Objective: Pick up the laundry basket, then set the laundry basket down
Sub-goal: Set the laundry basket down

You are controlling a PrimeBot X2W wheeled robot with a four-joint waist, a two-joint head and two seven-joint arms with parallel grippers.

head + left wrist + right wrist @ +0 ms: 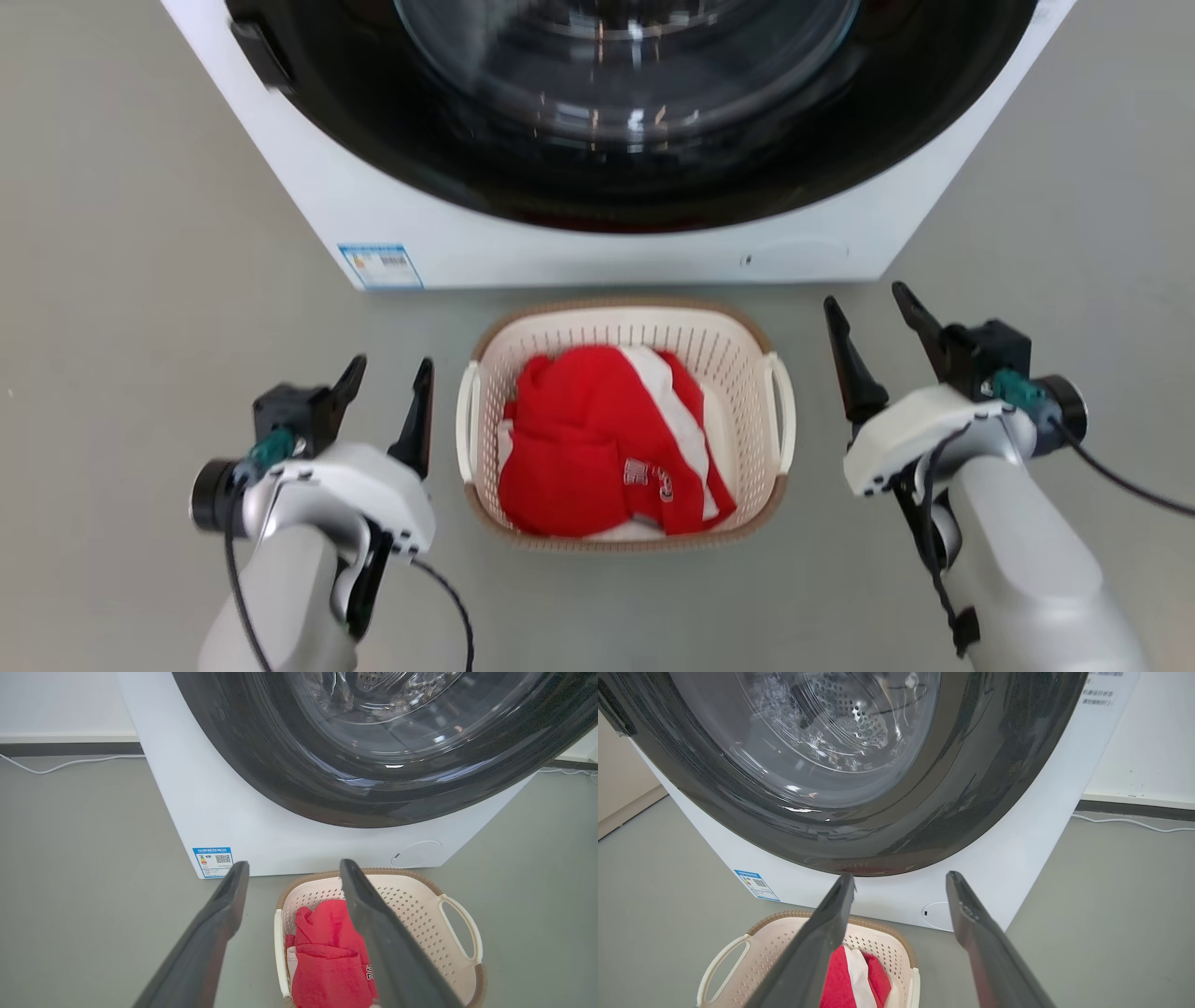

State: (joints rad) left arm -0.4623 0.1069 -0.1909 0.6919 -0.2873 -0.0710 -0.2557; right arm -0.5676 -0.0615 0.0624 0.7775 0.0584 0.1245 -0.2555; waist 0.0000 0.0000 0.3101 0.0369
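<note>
Judging the laundry basket [738,373] light, stiff plastic, we would hook its side loop handles [784,411]; it sits on the floor [140,280] before the washing machine [560,252], between our left claw [392,364] and right claw [865,297], both spread wide and empty.

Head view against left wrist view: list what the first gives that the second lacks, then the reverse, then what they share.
Head view adds: the right hand, open, beside the laundry basket near its right handle, not touching it.
Left wrist view adds: the wall, a dark skirting board and a white cable on the floor.
Shared: the left hand, open, the basket, the red garment in it, the washing machine, its blue label and the grey floor.
</note>
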